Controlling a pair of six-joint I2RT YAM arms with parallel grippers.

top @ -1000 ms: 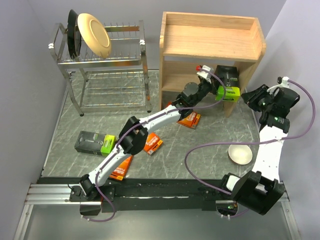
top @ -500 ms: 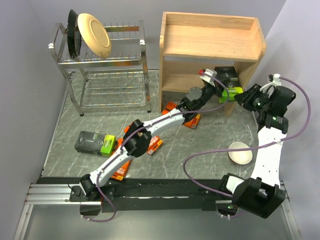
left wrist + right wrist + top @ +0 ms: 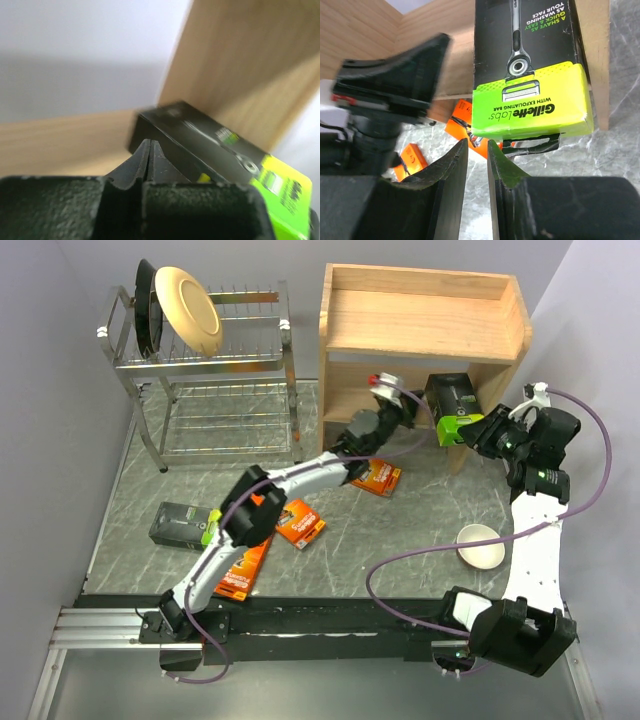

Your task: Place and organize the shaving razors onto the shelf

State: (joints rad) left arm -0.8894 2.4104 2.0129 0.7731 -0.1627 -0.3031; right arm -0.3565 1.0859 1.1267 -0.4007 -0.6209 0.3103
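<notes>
A black razor pack with a lime-green end (image 3: 452,403) lies on the lower board of the wooden shelf (image 3: 425,325), its green end sticking out over the front edge. My left gripper (image 3: 405,408) is shut and empty just left of that pack; its closed fingertips (image 3: 149,150) point at the pack's dark end (image 3: 200,145). My right gripper (image 3: 478,432) hovers at the green end (image 3: 535,105), fingers (image 3: 451,160) a narrow gap apart with nothing between. On the table lie another black pack (image 3: 182,525) and three orange packs (image 3: 378,477), (image 3: 300,525), (image 3: 238,572).
A chrome dish rack (image 3: 215,375) holding plates stands at the back left. A small cream bowl (image 3: 480,545) sits on the table by the right arm. The shelf's right side panel (image 3: 465,445) stands close to my right gripper.
My left gripper has drawn back to the left, away from the pack's green end. The pack still lies about as far in on the lower shelf. My right gripper has moved in toward it.
</notes>
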